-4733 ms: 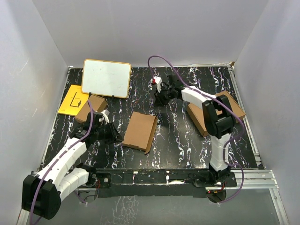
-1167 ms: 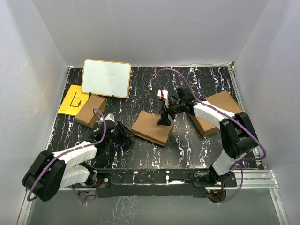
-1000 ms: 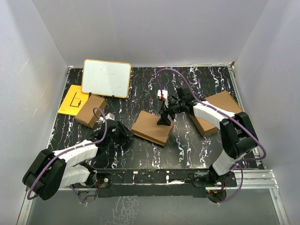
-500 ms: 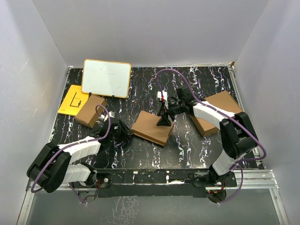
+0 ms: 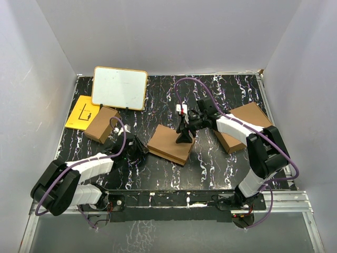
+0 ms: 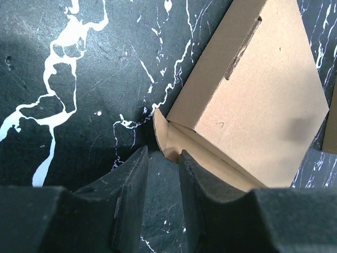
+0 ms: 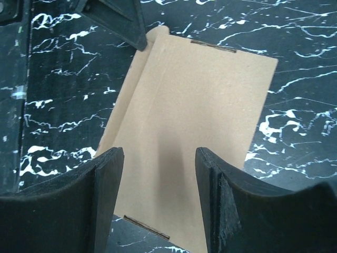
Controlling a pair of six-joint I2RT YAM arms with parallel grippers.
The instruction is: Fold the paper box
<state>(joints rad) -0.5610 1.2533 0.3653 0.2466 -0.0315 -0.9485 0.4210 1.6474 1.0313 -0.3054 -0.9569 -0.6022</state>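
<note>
The thin brown cardboard box [image 5: 167, 142] lies flat in the middle of the black, white-streaked table [image 5: 210, 158]. The step looks like lifting a flap at its left corner. The left end effector [image 6: 163, 155] sits low there, fingers slightly apart, holding nothing. The small corner flap [image 6: 164, 134] is just ahead, so pinching it comes next. The right end effector [image 7: 159, 154] hangs partly open over the box.

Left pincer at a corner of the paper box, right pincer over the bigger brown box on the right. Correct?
No: the right pincer is over the paper box too, not the bigger brown box, as the right wrist view shows. The left pincer is at its corner.
</note>
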